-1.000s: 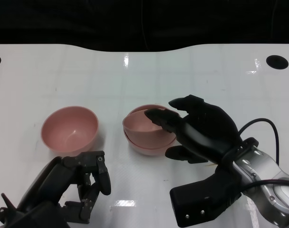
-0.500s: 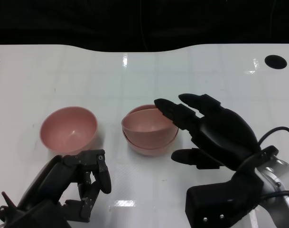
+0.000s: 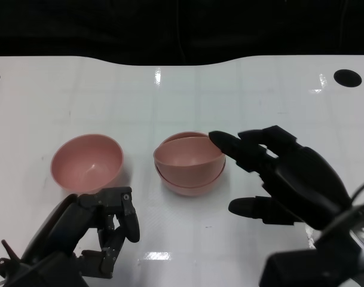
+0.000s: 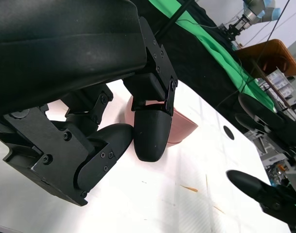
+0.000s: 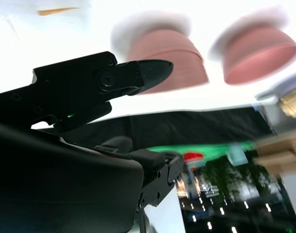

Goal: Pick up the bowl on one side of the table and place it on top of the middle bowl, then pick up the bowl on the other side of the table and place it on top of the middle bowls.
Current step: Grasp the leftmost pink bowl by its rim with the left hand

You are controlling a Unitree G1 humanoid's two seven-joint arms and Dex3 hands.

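The right hand [image 3: 289,176] has let go of the stack [image 3: 189,162] and drawn back, fingers spread and empty, the nested bowls now just off its fingertips. The left hand [image 3: 89,236] waits curled and empty, with the last bowl [image 3: 87,162] just ahead of it, so that bowl looks next.

The right hand [image 3: 289,179] ran off the head view's lower right edge, its forearm unseen. The left hand [image 3: 92,236] was cut by the bottom edge. The lower stacked bowl [image 3: 190,182] showed only as a rim beneath the upper one. In the right wrist view both bowls were blurred.
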